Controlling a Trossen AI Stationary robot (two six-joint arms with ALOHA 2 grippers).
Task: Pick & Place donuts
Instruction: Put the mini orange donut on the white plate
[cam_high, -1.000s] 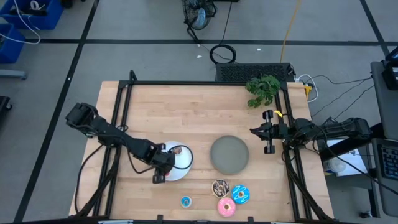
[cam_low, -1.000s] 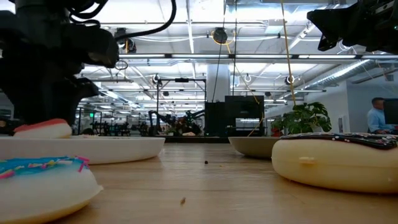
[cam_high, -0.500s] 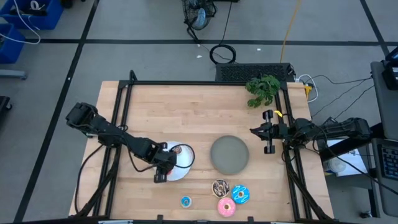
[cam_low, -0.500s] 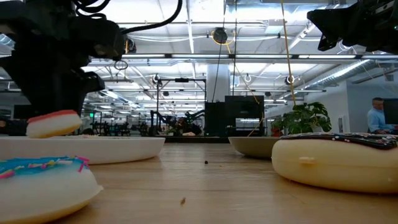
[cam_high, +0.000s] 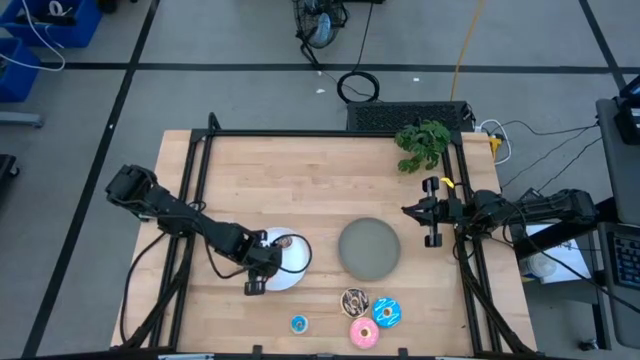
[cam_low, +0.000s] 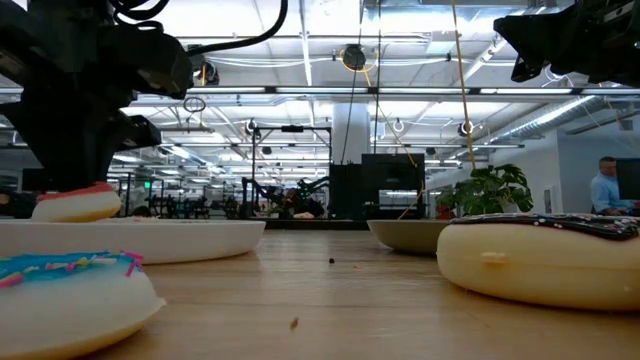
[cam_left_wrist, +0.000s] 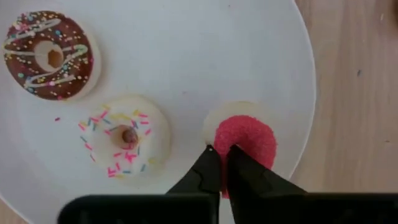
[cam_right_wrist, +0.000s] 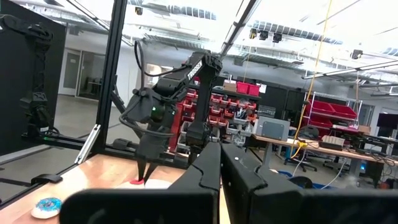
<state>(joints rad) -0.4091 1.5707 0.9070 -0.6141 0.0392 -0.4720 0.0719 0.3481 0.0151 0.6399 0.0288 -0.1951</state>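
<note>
A white plate (cam_high: 290, 262) at the table's near left holds a small brown donut (cam_left_wrist: 48, 55), a small white donut (cam_left_wrist: 127, 135) and a small red donut (cam_left_wrist: 245, 138). My left gripper (cam_left_wrist: 222, 152) stands over the plate's edge, shut on the red donut, which also shows in the low view (cam_low: 75, 203). A small blue donut (cam_high: 298, 323), a chocolate donut (cam_high: 355, 300), a blue sprinkled donut (cam_high: 387, 313) and a pink donut (cam_high: 363, 333) lie on the table near its front edge. My right gripper (cam_high: 412, 211) waits shut and empty at the table's right side. My left gripper holds the red donut by its rim (cam_left_wrist: 219, 138) between its two fingers, which come from above and point down. The fingertips (cam_left_wrist: 210, 160) cover the place of contact. The donut is tipped a little, low over the white plate (cam_low: 150, 240); whether it touches the plate I cannot tell.
A grey plate (cam_high: 369, 248) lies right of the white one, bare. A green plant (cam_high: 422, 143) stands at the far right corner. Dark frame rails (cam_high: 195, 190) run along the table's sides. Bare wood lies across the table's far half.
My left gripper lifted the red donut a little, with the donut tipped, then brought it back down toward the white plate, where it is still tipped a little. The gripper has stayed over the same spot of the plate.
</note>
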